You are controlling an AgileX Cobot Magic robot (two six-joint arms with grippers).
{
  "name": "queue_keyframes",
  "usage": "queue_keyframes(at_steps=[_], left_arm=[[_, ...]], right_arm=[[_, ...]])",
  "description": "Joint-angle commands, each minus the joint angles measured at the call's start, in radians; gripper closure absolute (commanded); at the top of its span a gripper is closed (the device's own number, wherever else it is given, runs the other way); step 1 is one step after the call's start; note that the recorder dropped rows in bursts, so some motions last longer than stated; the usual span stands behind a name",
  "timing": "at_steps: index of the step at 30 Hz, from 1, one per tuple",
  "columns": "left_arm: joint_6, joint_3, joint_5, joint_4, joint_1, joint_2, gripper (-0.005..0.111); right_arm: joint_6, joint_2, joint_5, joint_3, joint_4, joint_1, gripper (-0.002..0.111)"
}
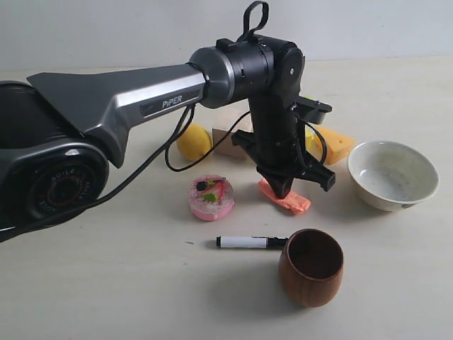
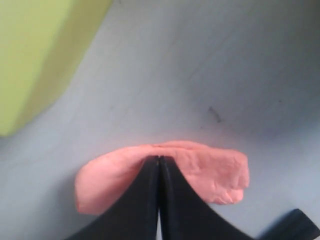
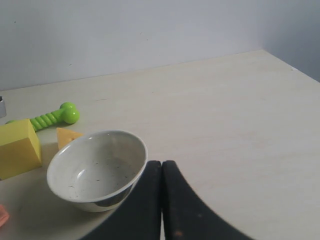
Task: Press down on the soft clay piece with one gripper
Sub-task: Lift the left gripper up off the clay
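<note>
Soft clay piece (image 1: 297,204) lies flat on the table (image 1: 106,283), between the pink cake toy (image 1: 211,197) and the white bowl (image 1: 393,173). Left gripper (image 1: 278,190) stands vertical over it, jaws together, tips touching the clay's middle in the left wrist view. Step in hand, by my judgement: the press itself, at or about contact. Next move calls for a short, straight push downward, jaws together, with no sideways drag. Right gripper (image 3: 161,165) is held up well away from the bowl, apart from the clay, jaws together.
</note>
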Motion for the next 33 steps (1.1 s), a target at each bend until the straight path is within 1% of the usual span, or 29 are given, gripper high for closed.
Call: queue_keyframes(at_steps=[1,11,20,24,28,33], left_arm=[[0.000,0.004,-0.008,0.019,0.001,-0.023,0.107],[0.000,0.004,-0.008,0.017,0.001,-0.041,0.107],[0.046,0.008,-0.032,0.013,-0.006,-0.132,0.107],[0.046,0.058,-0.112,0.017,-0.024,-0.202,0.107],[0.046,0.135,-0.203,0.034,-0.044,-0.275,0.107],[0.040,0.286,-0.326,0.040,-0.050,-0.377,0.107]], right_arm=[[-0.004,-0.006,-0.009,0.004,-0.004,0.001,0.108],[-0.004,-0.006,-0.009,0.004,-0.004,0.001,0.108],[-0.004,-0.006,-0.009,0.004,-0.004,0.001,0.108],[-0.004,-0.006,-0.009,0.004,-0.004,0.001,0.108],[-0.004,-0.006,-0.009,0.004,-0.004,0.001,0.108],[-0.002,-0.006,-0.009,0.004,-0.004,0.001,0.108]])
